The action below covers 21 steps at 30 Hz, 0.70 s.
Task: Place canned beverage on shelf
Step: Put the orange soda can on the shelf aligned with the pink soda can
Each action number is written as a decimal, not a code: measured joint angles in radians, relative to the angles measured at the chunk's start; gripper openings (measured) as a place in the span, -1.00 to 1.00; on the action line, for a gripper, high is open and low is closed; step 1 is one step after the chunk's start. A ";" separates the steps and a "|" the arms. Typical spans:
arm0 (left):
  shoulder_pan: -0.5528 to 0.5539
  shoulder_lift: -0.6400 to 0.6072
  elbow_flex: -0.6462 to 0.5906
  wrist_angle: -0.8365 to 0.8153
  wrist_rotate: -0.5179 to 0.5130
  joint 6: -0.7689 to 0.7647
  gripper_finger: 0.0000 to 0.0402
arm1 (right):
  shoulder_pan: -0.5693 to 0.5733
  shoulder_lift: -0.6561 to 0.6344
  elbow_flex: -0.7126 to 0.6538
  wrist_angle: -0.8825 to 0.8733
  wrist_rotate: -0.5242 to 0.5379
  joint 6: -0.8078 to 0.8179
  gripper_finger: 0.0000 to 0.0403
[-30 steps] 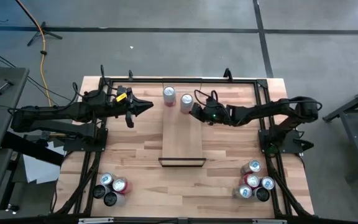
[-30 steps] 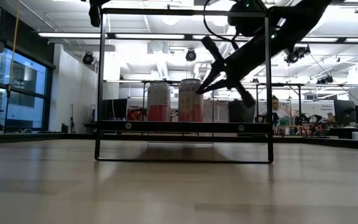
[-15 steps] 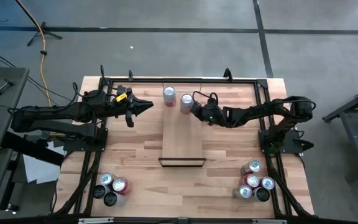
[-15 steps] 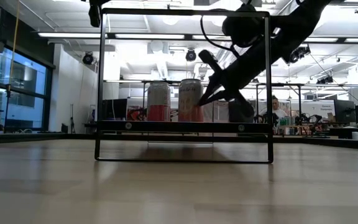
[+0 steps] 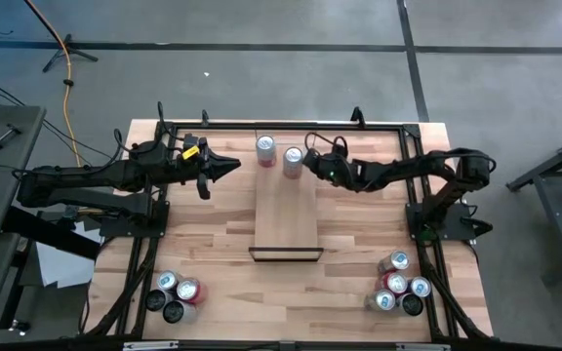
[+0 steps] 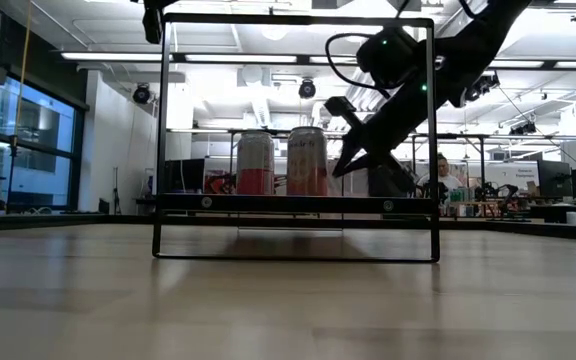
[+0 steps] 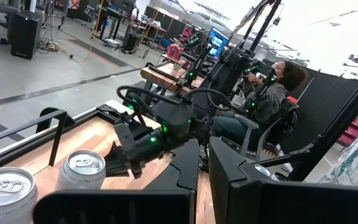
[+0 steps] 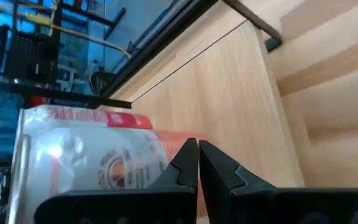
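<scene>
Two red-and-white cans [image 5: 265,146] [image 5: 293,156] stand upright on the far end of the light-wood shelf [image 5: 287,210], whose black frame [image 5: 286,254] is at its near end. My right gripper [image 5: 307,162] is shut. It slants down at the right side of the right-hand can [image 6: 306,160], with its tip [image 6: 338,170] level with the can's lower half. In the right wrist view the shut fingers [image 8: 198,149] point at that can [image 8: 86,155]. My left gripper [image 5: 234,166] is shut and level above the table, left of the shelf, holding nothing. My right gripper's shut fingertips [image 7: 124,167] stand close beside the right-hand can's side wall [image 7: 82,169], coming from the table's right and slanting down. Whether they touch the can I cannot tell. The can stands upright on the shelf.
Clusters of spare cans stand at the table's near left [image 5: 176,294] and near right [image 5: 398,288]. A black rail frame [image 5: 281,125] runs along the far edge and sides. A person [image 7: 272,93] sits beyond the table.
My right gripper, still shut, has gone toward the table's far edge and a little down, swinging its tip alongside the right-hand can. Both cans stand where they were.
</scene>
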 joint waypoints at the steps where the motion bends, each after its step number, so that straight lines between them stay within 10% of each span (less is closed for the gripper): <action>1: 0.000 0.000 0.000 0.000 0.000 0.000 -1.00 | -0.007 0.000 0.000 0.013 -0.021 -0.011 -1.00; 21: 0.000 0.000 0.000 0.000 0.000 0.000 -1.00 | 0.047 -0.001 0.000 0.040 -0.117 -0.055 -1.00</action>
